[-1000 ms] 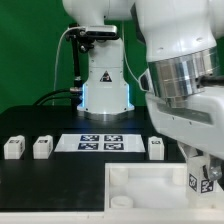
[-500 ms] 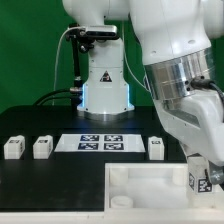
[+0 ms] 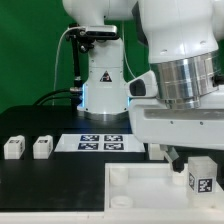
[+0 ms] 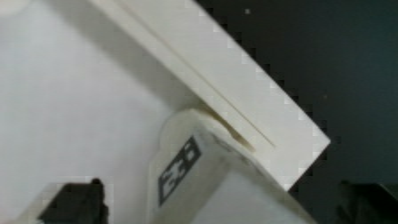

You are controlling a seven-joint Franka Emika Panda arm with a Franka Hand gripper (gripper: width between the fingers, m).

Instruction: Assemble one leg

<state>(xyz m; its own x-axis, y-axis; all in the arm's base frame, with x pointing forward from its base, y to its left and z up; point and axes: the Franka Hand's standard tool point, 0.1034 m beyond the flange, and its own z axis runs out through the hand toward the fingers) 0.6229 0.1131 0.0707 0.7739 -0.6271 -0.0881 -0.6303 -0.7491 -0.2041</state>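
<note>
Leg (image 4: pixel 192 168) between jaws (over panel (image 4: pixel 80 100))

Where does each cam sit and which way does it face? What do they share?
Exterior view: off the arm, slightly above the table, facing the robot base; shows the arm, two loose legs, the marker board.
Wrist view: on the wrist, looking down at the panel's edge; dark fingertips show.
Shared: the panel and the tagged leg.
</note>
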